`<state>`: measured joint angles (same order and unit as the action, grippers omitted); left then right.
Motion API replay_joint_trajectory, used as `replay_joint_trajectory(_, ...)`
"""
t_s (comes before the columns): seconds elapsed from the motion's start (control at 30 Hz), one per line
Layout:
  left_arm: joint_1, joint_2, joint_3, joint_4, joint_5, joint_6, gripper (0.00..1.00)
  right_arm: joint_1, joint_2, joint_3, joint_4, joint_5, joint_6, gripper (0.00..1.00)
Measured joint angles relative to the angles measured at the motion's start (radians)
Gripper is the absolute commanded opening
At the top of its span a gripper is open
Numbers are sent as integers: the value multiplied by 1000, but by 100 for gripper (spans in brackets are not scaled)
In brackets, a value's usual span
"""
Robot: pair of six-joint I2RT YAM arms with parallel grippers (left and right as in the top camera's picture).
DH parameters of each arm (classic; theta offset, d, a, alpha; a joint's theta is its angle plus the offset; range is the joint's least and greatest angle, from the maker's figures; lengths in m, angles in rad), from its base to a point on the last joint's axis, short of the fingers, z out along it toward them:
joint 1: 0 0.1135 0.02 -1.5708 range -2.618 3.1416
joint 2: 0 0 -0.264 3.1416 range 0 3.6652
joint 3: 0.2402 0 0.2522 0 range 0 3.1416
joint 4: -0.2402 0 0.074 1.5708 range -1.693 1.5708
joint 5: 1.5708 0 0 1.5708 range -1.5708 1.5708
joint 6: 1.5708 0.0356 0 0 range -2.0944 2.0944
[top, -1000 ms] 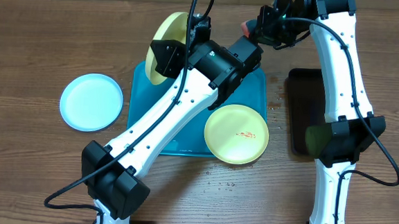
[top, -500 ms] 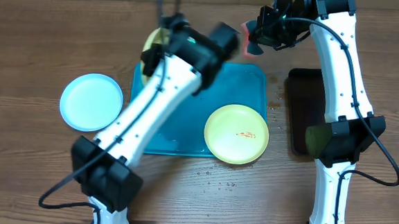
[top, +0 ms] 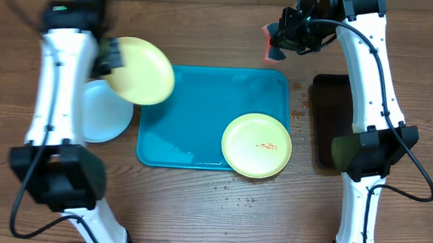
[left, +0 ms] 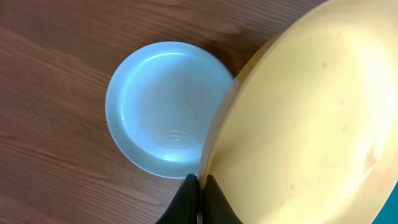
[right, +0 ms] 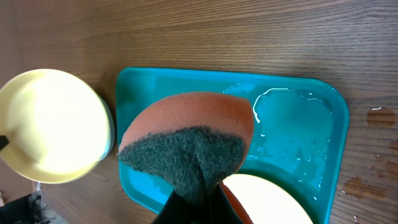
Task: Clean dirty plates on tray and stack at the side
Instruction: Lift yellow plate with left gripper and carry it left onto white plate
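Note:
My left gripper (left: 199, 186) is shut on the rim of a pale yellow-green plate (top: 138, 70) and holds it in the air over the right edge of the pale blue-white plate (top: 102, 113), which lies on the table left of the turquoise tray (top: 203, 98). The held plate (left: 311, 124) and the blue-white plate (left: 165, 106) both show in the left wrist view. A second yellow-green plate (top: 256, 145) with a red-orange smear lies on the tray's front right corner. My right gripper (right: 198, 193) is shut on the red-and-grey sponge (right: 189, 140), held high above the tray's (right: 298, 124) far right corner.
A glossy black tray (top: 328, 121) lies right of the turquoise tray. Water drops and wet patches sit on the turquoise tray and on the wood near its front and right edges. The right arm's base stands at the front right.
My left arm has swung from above the tray's far left corner to the left, carrying the yellow-green plate over the blue-white plate. The right arm and sponge have stayed still.

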<state>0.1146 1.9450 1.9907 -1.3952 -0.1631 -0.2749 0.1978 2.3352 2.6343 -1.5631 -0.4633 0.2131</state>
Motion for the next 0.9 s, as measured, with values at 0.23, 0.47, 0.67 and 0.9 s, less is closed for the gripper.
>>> replay_joint_trajectory(0.23, 298, 0, -9, 37, 129, 51, 4, 0, 0, 0, 0, 0, 0, 4)
replay_joint_trajectory(0.47, 439, 0, -148, 124, 157, 50, 4, 0, 0, 0, 0, 0, 0, 4)
replay_joint_trajectory(0.67, 450, 0, -303, 281, 176, 51, 4, 0, 0, 0, 0, 0, -1, 4)
replay_joint_trajectory(0.9, 450, 0, -471, 431, 226, 50, 4, 0, 0, 0, 0, 0, 0, 4)
